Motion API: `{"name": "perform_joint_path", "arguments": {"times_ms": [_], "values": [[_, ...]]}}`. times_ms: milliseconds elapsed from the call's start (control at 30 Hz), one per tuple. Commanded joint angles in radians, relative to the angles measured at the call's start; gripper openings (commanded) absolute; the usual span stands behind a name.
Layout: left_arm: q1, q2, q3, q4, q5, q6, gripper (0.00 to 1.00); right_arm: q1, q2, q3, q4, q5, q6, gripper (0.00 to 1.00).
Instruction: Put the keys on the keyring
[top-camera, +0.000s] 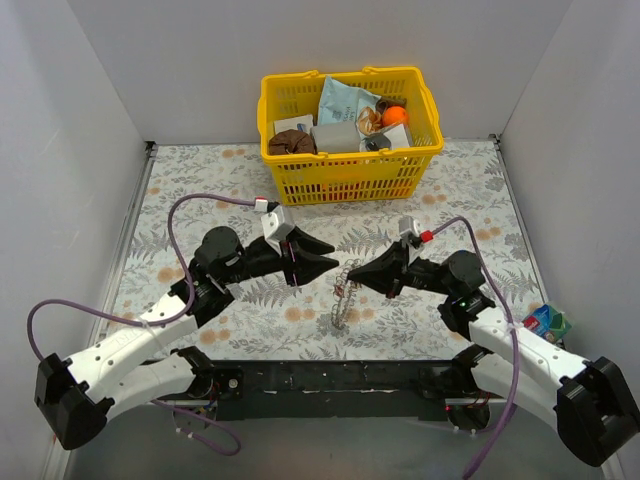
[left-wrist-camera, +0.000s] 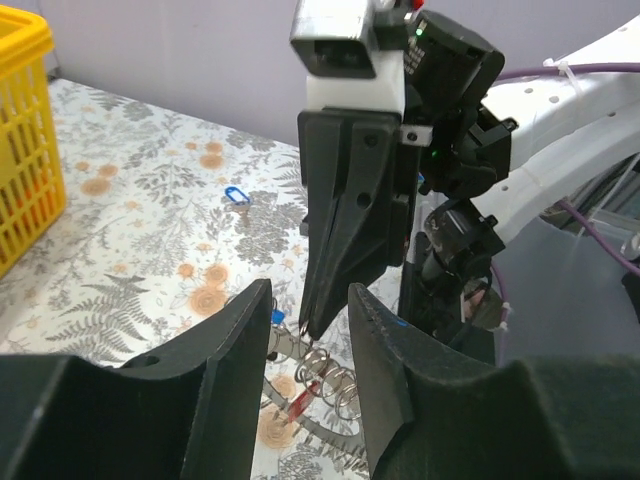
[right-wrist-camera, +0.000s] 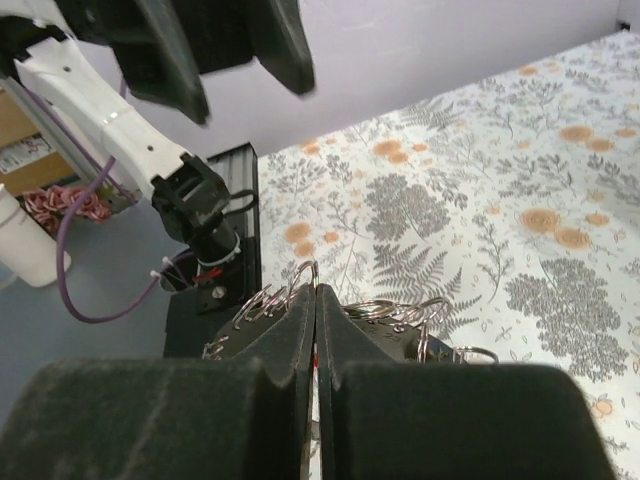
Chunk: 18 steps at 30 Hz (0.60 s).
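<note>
My right gripper (top-camera: 353, 275) is shut on the keyring (top-camera: 343, 295), a bunch of silver rings that hangs from its tip above the cloth. In the right wrist view the shut gripper (right-wrist-camera: 316, 292) has wire loops of the keyring (right-wrist-camera: 300, 275) sticking out on both sides. My left gripper (top-camera: 322, 263) is open and empty, just left of the right fingertips. In the left wrist view my left gripper (left-wrist-camera: 310, 297) frames the right gripper (left-wrist-camera: 318, 322), the keyring (left-wrist-camera: 335, 378), a red key (left-wrist-camera: 305, 402) and a blue key head (left-wrist-camera: 277, 316).
A yellow basket (top-camera: 350, 172) full of packets and toys stands at the back centre. Small blue and green objects (top-camera: 547, 322) lie by the right arm. A small blue item (left-wrist-camera: 235, 194) lies on the flowered cloth. White walls close in both sides.
</note>
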Motion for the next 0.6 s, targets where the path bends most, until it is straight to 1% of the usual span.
{"name": "perform_joint_path", "arguments": {"times_ms": [0,67,167,200,433,500,567], "values": [[-0.002,-0.070,-0.026,-0.014,-0.099,0.032,0.37,0.001,0.069,0.067,-0.002,-0.049,-0.113,0.01],[-0.002,-0.080,-0.034,-0.033,-0.130,0.032,0.38,0.000,0.126,0.098,-0.074,-0.092,-0.179,0.01],[-0.002,-0.095,-0.048,-0.054,-0.159,0.028,0.40,0.003,0.194,0.126,-0.077,-0.116,-0.213,0.01],[-0.002,-0.099,-0.056,-0.061,-0.167,0.028,0.43,0.003,0.210,0.135,-0.077,-0.127,-0.218,0.01],[-0.002,-0.144,-0.080,-0.094,-0.216,0.025,0.49,0.035,0.430,0.262,-0.127,-0.231,-0.259,0.01],[-0.002,-0.164,-0.091,-0.093,-0.239,0.023,0.50,0.061,0.453,0.290,-0.122,-0.242,-0.270,0.01],[-0.002,-0.176,-0.106,-0.090,-0.249,0.025,0.50,0.085,0.471,0.305,-0.151,-0.247,-0.319,0.01]]}}
